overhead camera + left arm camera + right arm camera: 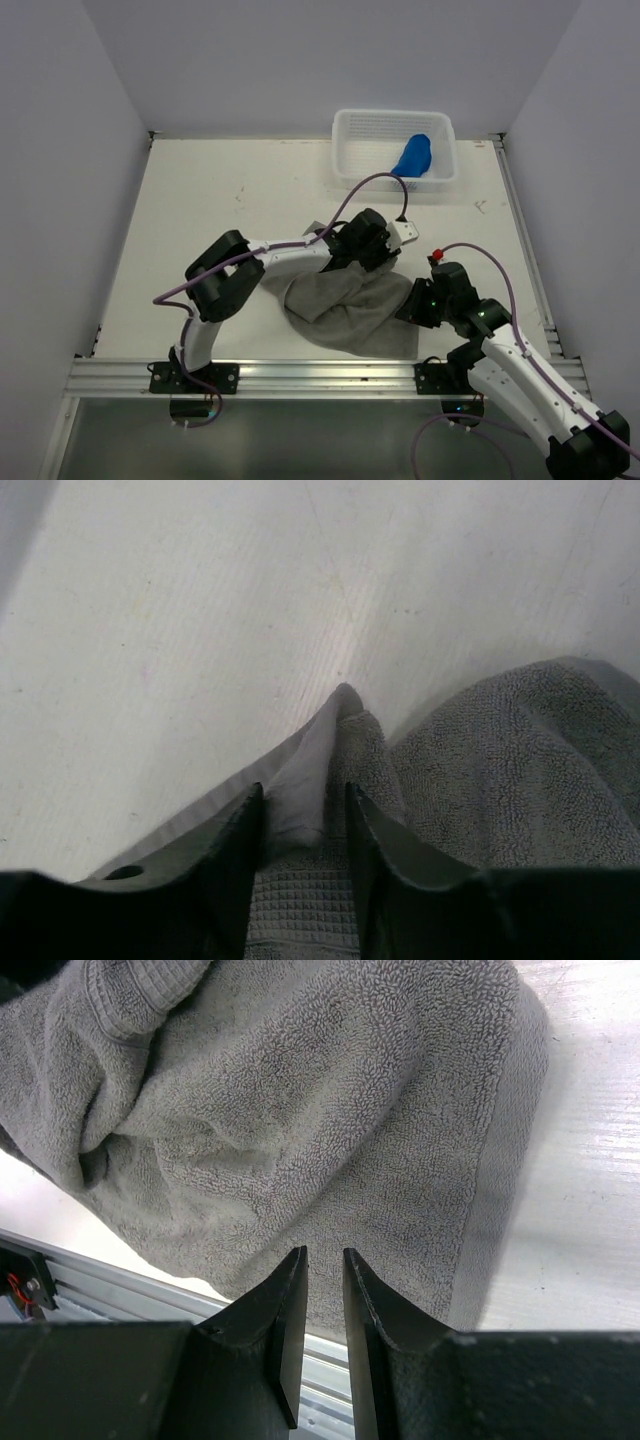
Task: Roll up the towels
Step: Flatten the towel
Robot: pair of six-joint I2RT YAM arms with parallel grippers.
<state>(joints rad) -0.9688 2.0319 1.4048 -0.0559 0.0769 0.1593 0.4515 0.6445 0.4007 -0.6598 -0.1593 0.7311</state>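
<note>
The grey towel [352, 305] lies crumpled near the table's front edge, between the two arms. My left gripper [372, 250] is closing on a raised fold of the towel's hemmed edge [318, 780] at its far side, and cloth fills the gap between its fingers. My right gripper [415, 302] hovers at the towel's right edge, with its fingers [290, 1300] almost together and nothing between them; the towel [330, 1110] lies beneath it. The blue towel [413, 156] lies bunched in the white basket [350, 150].
The basket stands at the back right against the rear wall. An aluminium rail [300, 375] runs along the near edge, just under the towel's front edge. Walls close in the left, right and back sides.
</note>
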